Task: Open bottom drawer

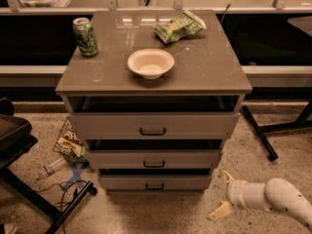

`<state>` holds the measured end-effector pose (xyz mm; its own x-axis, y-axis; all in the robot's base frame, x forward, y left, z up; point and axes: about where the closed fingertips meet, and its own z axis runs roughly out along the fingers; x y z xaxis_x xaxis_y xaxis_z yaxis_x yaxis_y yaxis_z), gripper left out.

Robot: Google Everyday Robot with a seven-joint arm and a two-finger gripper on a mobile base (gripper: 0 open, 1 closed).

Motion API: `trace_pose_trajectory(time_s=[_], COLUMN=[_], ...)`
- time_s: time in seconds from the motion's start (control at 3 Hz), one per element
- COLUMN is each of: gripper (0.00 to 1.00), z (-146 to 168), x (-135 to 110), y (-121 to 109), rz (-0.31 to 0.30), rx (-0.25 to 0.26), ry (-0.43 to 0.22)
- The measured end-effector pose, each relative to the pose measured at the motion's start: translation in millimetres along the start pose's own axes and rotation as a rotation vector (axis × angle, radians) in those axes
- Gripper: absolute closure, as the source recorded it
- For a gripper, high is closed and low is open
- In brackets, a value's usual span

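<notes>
The bottom drawer is the lowest and narrowest of three grey drawer fronts on the cabinet, with a small black bar handle. A dark gap shows above its front panel. My gripper is low at the right of the cabinet, just off the drawer's right end and near the floor. It is open and empty, with one fingertip up and the other down. It touches nothing. The white arm comes in from the lower right.
The cabinet top carries a green can, a white bowl and a green snack bag. The middle drawer and top drawer sit above. Litter and cables lie on the floor at left, with a black stand.
</notes>
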<state>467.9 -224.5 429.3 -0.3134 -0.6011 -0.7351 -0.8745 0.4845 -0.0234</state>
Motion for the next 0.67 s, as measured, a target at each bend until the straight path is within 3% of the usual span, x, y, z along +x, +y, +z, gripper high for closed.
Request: trace_pose_trajectory(time_s=[0.33, 0.67], gripper=[0.00, 0.00], z=[13.0, 13.0], x=[34.4, 34.4], y=[14.0, 14.0], rz=[-0.028, -0.028], rx=[-0.035, -0.035], ry=[-0.008, -0.008])
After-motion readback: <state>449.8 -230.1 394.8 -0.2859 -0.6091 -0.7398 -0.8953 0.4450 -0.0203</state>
